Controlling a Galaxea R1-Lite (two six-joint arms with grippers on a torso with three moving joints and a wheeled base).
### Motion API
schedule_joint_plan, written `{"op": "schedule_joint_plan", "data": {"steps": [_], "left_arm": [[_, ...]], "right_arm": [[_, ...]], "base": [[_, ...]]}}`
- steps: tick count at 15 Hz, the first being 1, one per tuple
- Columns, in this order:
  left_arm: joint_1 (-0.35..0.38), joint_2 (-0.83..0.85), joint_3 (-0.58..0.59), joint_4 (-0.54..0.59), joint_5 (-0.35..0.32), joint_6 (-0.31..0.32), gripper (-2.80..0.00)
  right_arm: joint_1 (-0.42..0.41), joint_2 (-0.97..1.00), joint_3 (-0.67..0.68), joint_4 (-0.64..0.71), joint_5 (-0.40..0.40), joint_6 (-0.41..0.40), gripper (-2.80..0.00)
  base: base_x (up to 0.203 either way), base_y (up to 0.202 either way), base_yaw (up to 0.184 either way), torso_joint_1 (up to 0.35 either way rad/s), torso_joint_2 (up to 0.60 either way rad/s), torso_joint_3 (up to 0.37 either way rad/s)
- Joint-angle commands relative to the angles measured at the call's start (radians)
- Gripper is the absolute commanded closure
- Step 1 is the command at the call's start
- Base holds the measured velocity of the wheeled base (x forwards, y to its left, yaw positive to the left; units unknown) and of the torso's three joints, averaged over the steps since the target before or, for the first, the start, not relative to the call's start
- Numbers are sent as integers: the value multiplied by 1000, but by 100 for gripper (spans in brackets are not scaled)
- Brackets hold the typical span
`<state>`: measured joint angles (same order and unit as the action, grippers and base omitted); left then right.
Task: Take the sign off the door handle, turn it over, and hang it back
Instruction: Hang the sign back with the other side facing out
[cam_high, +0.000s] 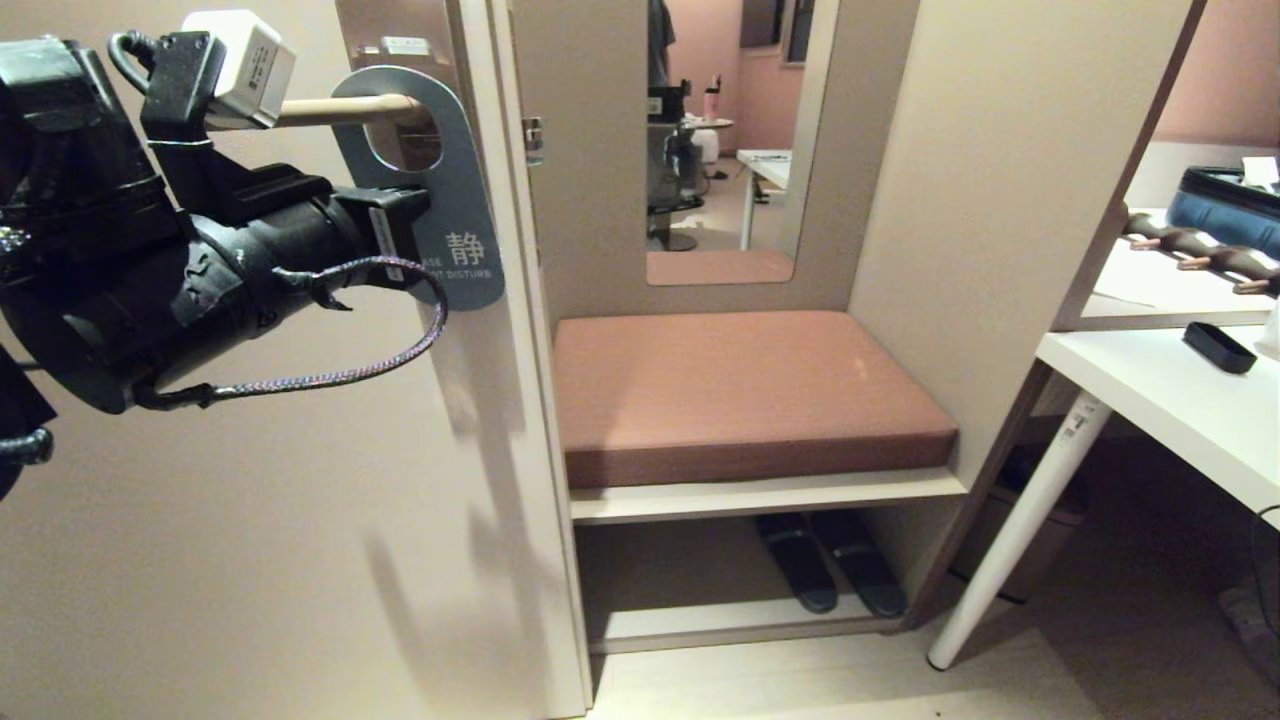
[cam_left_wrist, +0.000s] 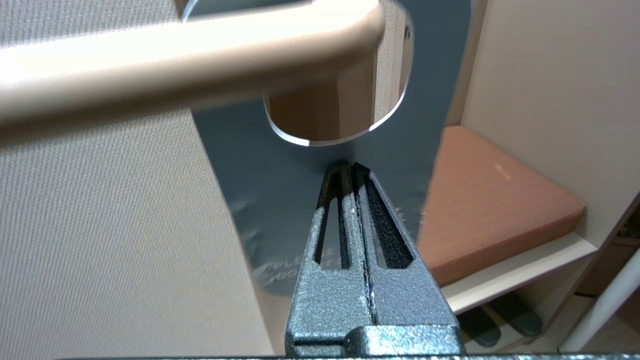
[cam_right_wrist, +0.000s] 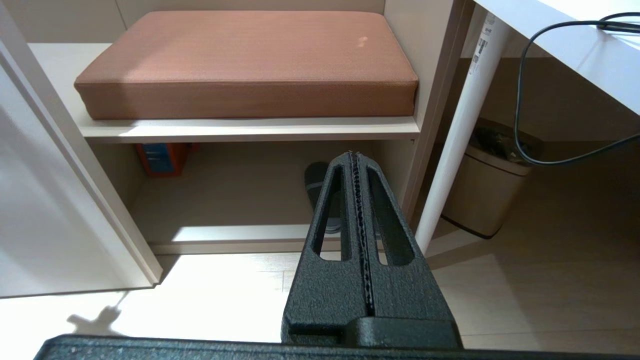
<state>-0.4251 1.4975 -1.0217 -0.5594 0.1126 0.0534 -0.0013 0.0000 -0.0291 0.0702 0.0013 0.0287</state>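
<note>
- The sign (cam_high: 440, 190) hangs on the door handle (cam_high: 340, 108), blue-grey "DO NOT DISTURB" face outward, the lever passing through its round hole.
- Left gripper (cam_left_wrist: 351, 167): jaws pressed together, tips at the sign's face just below the hole; it appears to hold nothing.
- Right gripper (cam_right_wrist: 356, 156): closed, empty, parked low facing the shelf (cam_right_wrist: 250, 129) under the cushion (cam_right_wrist: 240, 60).
- Risk: closed tips may push the thin card against the door (cam_high: 250, 520), bending or creasing it; no grasp is possible until the jaws open.
- Risk: the hole's edge may snag on the lever's rounded end during removal.
- Clearance: open room lies toward the lever's free end; the door frame edge (cam_high: 520, 300) sits just beside the sign.
</note>
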Motion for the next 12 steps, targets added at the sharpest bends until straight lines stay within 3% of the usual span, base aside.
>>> {"op": "schedule_joint_plan", "data": {"steps": [1, 12], "left_arm": [[0, 23, -18, -4, 1, 0, 0], [1, -13, 1, -1, 4, 1, 0]], "right_arm": [[1, 0, 0, 0, 0, 0, 0], [1, 0, 0, 0, 0, 0, 0]], "base": [[0, 0, 0, 0, 0, 0], [0, 0, 0, 0, 0, 0]]}}
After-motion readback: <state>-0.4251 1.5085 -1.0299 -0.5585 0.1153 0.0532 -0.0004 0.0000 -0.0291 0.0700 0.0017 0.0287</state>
